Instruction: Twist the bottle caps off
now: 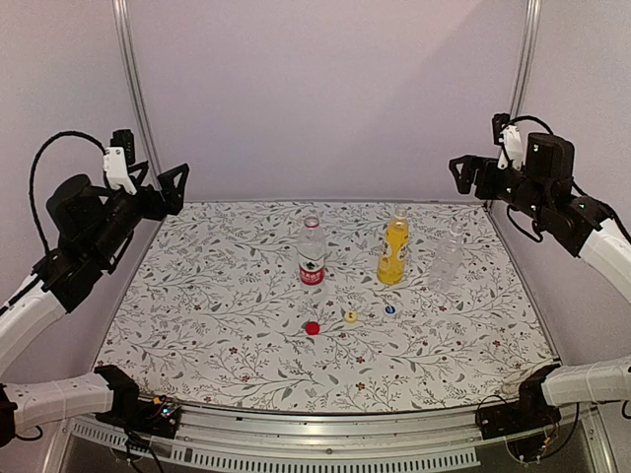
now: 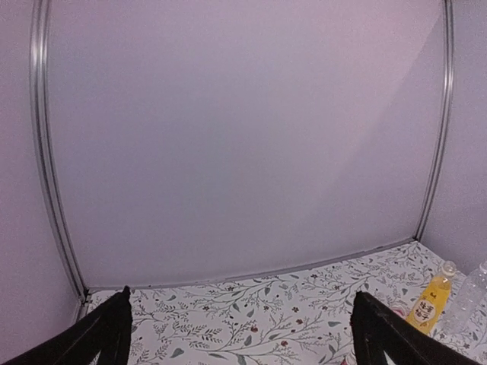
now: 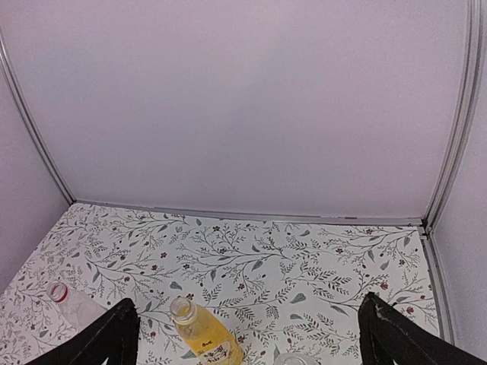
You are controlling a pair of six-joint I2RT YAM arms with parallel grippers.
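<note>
Plain lilac walls point(image 1: 325, 99) enclose a leaf-patterned tabletop point(image 1: 217, 296). Three opened bottles point(image 1: 312, 253) stand mid-tabletop, with the red, yellow and blue bottle caps point(image 1: 350, 316) lying just in front. Left and right jaws gape wide, raised at the sides.

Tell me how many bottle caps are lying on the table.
3, all loose on the table: red cap in front of the labelled bottle, yellow cap just right of it, blue cap in front of the orange bottle. None seems hidden.
</note>
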